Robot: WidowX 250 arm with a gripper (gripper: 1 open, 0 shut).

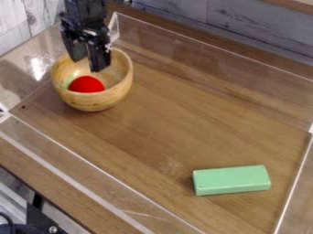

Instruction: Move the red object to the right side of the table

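Note:
The red object (84,84), a small round bright-red toy fruit, lies inside a wooden bowl (113,92) at the far left of the table (184,119). My gripper (88,55) hangs just above the bowl's back rim, black fingers pointing down and spread open, with nothing between them. It is clear of the fruit, a little behind and above it.
A flat green rectangular block (232,179) lies near the front right corner. Low clear plastic walls (146,196) edge the tabletop on all sides. Bare wood stretches between the bowl and the block.

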